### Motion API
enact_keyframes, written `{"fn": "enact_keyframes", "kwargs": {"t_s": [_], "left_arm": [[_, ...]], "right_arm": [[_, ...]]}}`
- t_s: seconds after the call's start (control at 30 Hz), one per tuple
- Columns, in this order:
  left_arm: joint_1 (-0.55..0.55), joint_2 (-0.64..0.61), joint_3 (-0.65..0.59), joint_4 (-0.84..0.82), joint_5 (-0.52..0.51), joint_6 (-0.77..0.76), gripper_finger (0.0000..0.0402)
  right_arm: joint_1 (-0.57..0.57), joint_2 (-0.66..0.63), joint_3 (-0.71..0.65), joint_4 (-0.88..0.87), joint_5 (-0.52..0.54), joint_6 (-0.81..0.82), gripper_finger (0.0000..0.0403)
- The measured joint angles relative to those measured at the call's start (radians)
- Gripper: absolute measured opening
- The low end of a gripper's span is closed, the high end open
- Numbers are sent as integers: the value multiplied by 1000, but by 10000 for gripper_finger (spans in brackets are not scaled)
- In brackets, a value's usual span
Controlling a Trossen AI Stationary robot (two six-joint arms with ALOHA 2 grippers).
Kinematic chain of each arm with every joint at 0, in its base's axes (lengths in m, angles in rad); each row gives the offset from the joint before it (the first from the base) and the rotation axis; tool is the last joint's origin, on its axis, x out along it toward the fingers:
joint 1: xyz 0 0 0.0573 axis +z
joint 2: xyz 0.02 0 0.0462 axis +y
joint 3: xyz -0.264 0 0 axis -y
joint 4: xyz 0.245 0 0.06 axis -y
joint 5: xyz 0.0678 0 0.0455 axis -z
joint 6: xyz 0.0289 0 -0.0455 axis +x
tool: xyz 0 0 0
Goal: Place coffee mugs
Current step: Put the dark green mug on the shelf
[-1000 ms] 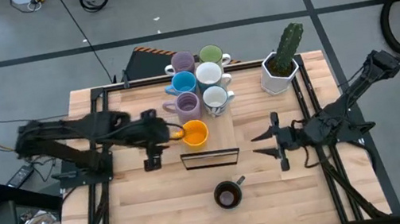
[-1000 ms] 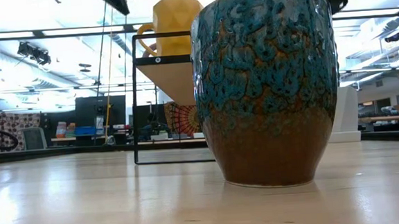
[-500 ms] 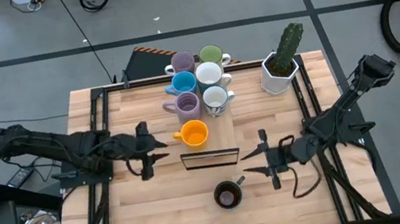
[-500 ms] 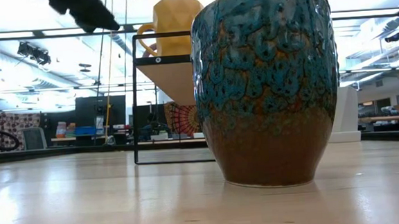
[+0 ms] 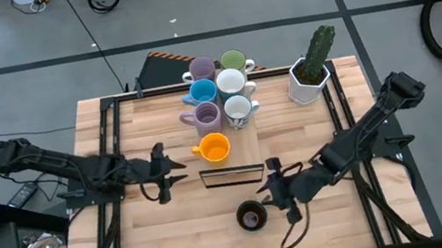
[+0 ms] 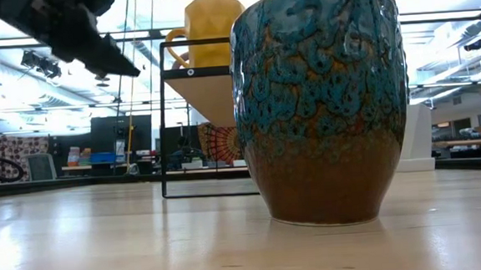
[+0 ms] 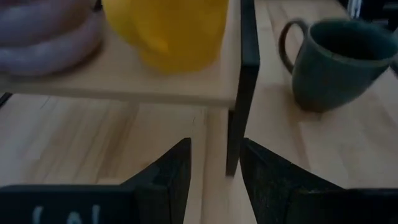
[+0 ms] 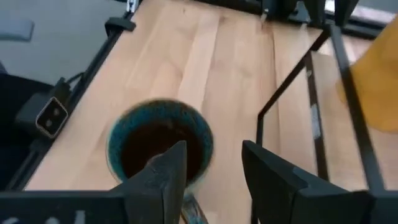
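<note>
Seven coffee mugs stand on a black-framed wooden shelf (image 5: 252, 141) at the table's far middle, the orange mug (image 5: 214, 147) nearest its front edge. A dark mug (image 5: 251, 217) with teal and brown glaze stands upright on the table in front of the shelf. My left gripper (image 5: 177, 171) is open, left of the shelf, pointing at its front post (image 7: 235, 124). My right gripper (image 5: 266, 192) is open, just right of the dark mug (image 8: 158, 146) and above it, with nothing between its fingers.
A white faceted pot with a cactus (image 5: 311, 74) stands at the far right. Black rails (image 5: 108, 142) run along the table's left and right sides. Bare wood lies at the near left (image 5: 168, 239) and near right of the dark mug.
My left gripper has drawn back from the orange mug toward the table's left edge, sinking and tipping up toward level. My right gripper has travelled toward the near edge and the left, up to the dark mug. No mug has moved.
</note>
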Motion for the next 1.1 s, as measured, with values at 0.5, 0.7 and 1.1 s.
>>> {"fn": "enact_keyframes", "kwargs": {"t_s": [0.5,0.7,1.1], "left_arm": [[-5,-139,-244,292,-51,127,142],[-5,-233,-367,433,-61,113,142],[-7,-255,-439,530,-63,-35,142]], "right_arm": [[-27,205,300,-437,-122,136,165],[-53,303,398,-571,-207,151,165],[-53,410,474,-713,-227,8,165]]}}
